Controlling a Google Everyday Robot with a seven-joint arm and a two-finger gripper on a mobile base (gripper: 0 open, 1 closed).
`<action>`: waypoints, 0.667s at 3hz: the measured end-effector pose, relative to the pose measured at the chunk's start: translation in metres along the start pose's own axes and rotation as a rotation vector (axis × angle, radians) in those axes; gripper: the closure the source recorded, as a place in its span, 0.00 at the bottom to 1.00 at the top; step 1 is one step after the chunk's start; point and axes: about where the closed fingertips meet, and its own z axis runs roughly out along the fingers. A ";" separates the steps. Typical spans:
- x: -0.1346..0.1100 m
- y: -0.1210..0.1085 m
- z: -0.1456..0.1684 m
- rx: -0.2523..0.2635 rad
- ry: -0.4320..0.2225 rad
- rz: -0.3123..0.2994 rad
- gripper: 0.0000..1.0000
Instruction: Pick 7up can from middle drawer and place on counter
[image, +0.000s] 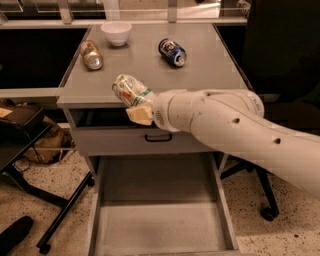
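My gripper (136, 102) is shut on the 7up can (129, 89), a silvery-white can with green and red marks. It holds the can tilted, just above the front edge of the counter (200, 75), left of centre. The white arm reaches in from the right. The middle drawer (160, 227) is pulled open below, a flat grey tray with nothing showing in it.
On the counter lie a brown-gold can (91, 54) at the left, a dark blue can (172, 52) at the centre right, and a white bowl (116, 32) at the back. A grey drawer front with a black handle (158, 137) sits under the counter. Chair legs stand at both sides.
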 end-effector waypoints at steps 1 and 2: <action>-0.035 -0.026 0.015 0.043 -0.021 -0.059 1.00; -0.051 -0.047 0.036 0.083 -0.028 -0.093 1.00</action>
